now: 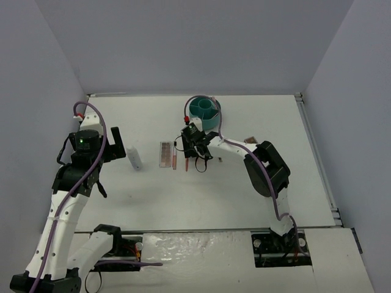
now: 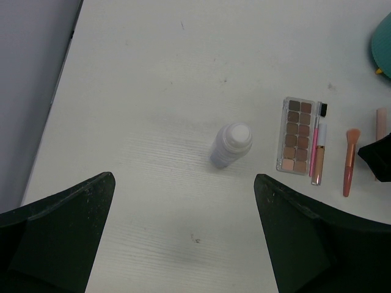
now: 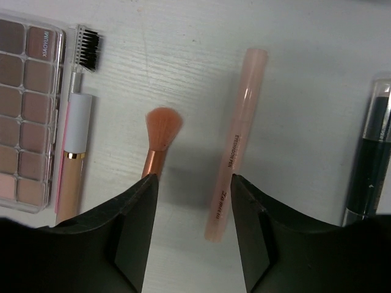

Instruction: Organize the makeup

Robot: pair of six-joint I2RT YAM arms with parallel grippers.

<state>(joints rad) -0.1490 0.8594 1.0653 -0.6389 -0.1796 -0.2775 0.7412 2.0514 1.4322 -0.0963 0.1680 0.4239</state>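
Observation:
A white bottle [image 1: 135, 159] stands on the table; in the left wrist view it [image 2: 232, 144] stands just ahead of my open, empty left gripper [image 2: 183, 180] [image 1: 120, 146]. To its right lie a brown eyeshadow palette [image 2: 297, 135] [image 3: 24, 116], a pink brow wand [image 3: 76, 140], an orange brush [image 3: 160, 137], a pale pink pen [image 3: 235, 152] and a dark stick [image 3: 371, 165]. My right gripper [image 3: 192, 183] [image 1: 194, 151] hangs open low over the table. The pen's near end lies between its fingers, close to the right one. The brush handle runs under the left finger.
The round teal divided cup [image 1: 203, 110] stands just behind the right gripper, and its rim shows at the left wrist view's right edge [image 2: 383, 36]. White walls close in the table on three sides.

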